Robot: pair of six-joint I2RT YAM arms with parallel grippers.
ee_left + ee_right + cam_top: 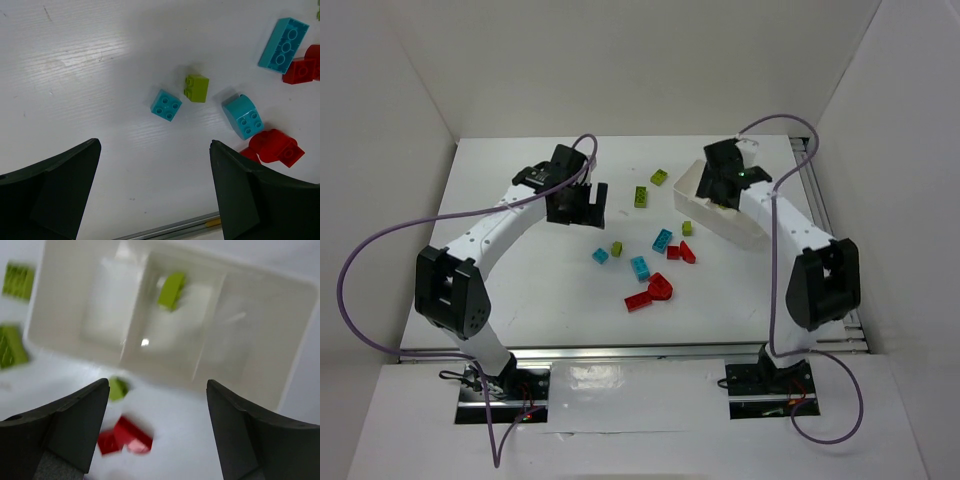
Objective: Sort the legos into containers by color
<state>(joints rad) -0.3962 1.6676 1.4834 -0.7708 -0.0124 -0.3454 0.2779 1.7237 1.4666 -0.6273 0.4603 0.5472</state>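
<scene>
From above the near edge we overlook the whole desk (570, 300). Our left wrist view looks down closely at mid-desk, our right one at the tray (250, 350) by the right edge. Both catch the red bricks (300, 70) (125, 437).

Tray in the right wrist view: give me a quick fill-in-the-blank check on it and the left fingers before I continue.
1. The one brick inside the tray is ____ in colour.
2. That brick lies in the ____ third of the tray.
3. The left fingers stand ____, with nothing between them.

Missing words: green; middle; open.
</scene>
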